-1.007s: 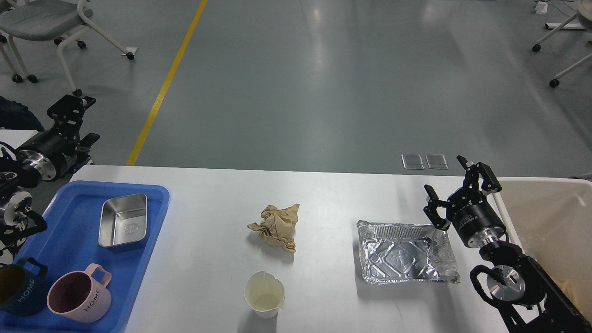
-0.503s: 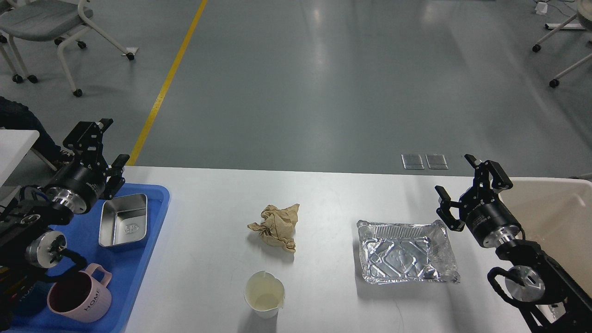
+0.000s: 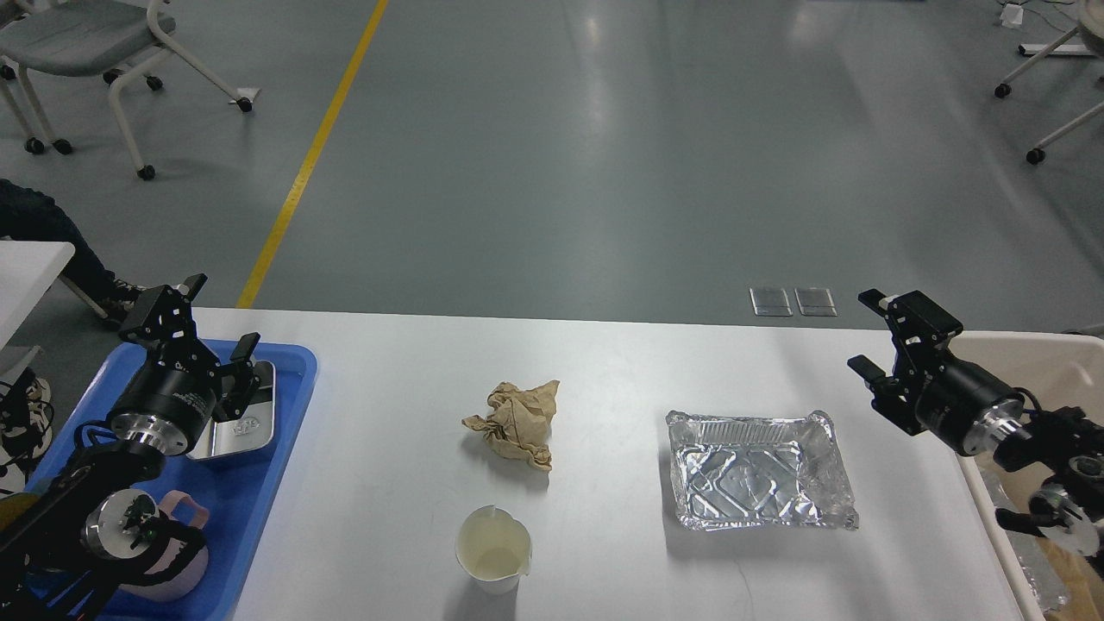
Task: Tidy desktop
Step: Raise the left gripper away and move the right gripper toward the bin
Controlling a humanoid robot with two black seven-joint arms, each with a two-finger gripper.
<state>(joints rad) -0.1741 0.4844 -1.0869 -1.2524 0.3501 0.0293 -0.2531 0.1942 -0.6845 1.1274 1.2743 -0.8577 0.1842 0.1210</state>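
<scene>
The white desktop [image 3: 604,371] holds a crumpled brown paper ball [image 3: 516,423] at its middle. A white paper cup [image 3: 493,548] stands near the front edge, and an empty foil tray [image 3: 757,470] lies to the right. My left gripper [image 3: 211,323] is open and empty above the far end of the blue tray [image 3: 289,388], over a steel container [image 3: 254,427]. My right gripper [image 3: 869,335] is open and empty. It hovers above the desktop's right end, behind and to the right of the foil tray.
A pink mug [image 3: 185,565] stands in the blue tray, partly hidden by my left arm. A beige bin [image 3: 1035,349] stands at the desktop's right edge under my right arm. Chairs stand on the grey floor beyond.
My left arm has swung right and forward over the blue tray, covering the mug. My right gripper has moved right, away from the foil tray toward the bin.
</scene>
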